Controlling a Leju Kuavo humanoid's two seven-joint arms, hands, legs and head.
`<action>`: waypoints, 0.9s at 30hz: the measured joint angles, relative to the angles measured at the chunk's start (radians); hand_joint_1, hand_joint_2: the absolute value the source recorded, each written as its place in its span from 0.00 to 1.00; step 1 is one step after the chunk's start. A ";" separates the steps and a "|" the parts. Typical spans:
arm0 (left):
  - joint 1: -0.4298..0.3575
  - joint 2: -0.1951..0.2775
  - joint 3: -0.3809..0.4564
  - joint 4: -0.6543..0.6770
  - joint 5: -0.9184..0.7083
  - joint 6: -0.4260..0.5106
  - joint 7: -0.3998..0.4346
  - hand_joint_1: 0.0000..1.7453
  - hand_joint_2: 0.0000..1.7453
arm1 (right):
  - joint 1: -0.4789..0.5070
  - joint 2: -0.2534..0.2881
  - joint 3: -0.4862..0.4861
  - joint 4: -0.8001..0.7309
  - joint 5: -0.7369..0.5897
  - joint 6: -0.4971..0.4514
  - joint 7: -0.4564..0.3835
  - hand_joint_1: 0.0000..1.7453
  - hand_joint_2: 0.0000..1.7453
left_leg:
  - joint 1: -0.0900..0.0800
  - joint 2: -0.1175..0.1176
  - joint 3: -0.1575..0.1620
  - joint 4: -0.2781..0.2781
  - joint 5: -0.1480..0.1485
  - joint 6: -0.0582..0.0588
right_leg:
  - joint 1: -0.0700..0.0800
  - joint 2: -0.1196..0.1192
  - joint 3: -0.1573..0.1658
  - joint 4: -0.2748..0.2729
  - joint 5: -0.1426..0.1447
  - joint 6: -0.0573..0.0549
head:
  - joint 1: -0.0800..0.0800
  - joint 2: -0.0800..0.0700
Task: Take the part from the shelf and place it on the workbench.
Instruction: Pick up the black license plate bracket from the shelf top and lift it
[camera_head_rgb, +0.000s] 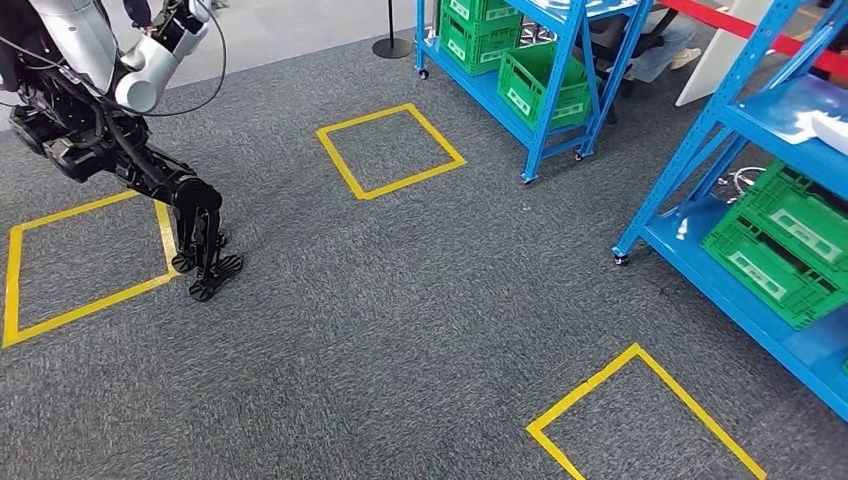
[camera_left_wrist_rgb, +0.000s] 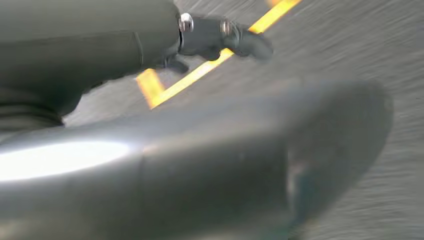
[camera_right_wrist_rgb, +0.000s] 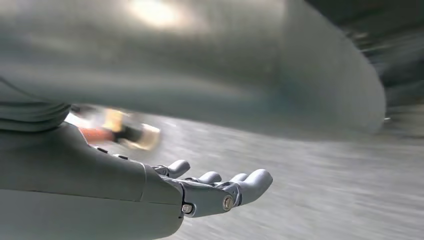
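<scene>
A white part lies on the middle level of the blue shelf at the far right of the head view, cut off by the picture's edge. My left hand hangs over the grey carpet with its dark fingers stretched out and nothing in them; the thick thumb fills the foreground. My right hand also holds nothing, its fingers straight and slightly apart above the blurred floor.
Green crates sit on the right shelf's bottom level. A second blue shelf with green crates stands at the back. Another robot with black legs stands at the left on a yellow taped square. More yellow squares mark the carpet.
</scene>
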 joint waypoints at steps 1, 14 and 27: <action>-0.021 0.001 0.000 -0.030 0.000 0.000 0.000 0.00 0.00 | 0.020 0.000 0.000 0.030 0.000 0.000 0.000 0.00 0.00 | -0.001 0.009 -0.002 0.000 -0.001 0.002 | 0.001 -0.022 -0.037 0.072 -0.035 0.002 | 0.001 0.000; 0.137 0.001 0.000 0.129 0.000 0.000 0.006 0.00 0.00 | -0.153 -0.002 0.000 -0.121 0.000 0.000 -0.005 0.00 0.00 | -0.001 0.097 0.002 0.053 -0.059 -0.043 | 0.002 -0.061 0.077 -0.128 0.062 -0.037 | -0.010 0.000; 0.092 0.004 -0.001 0.123 0.000 0.000 0.002 0.00 0.00 | -0.096 0.002 -0.001 -0.119 0.000 -0.001 0.000 0.00 0.00 | -0.007 -0.032 0.004 -0.002 -0.004 -0.017 | -0.001 0.085 0.068 -0.126 0.063 -0.014 | -0.016 0.000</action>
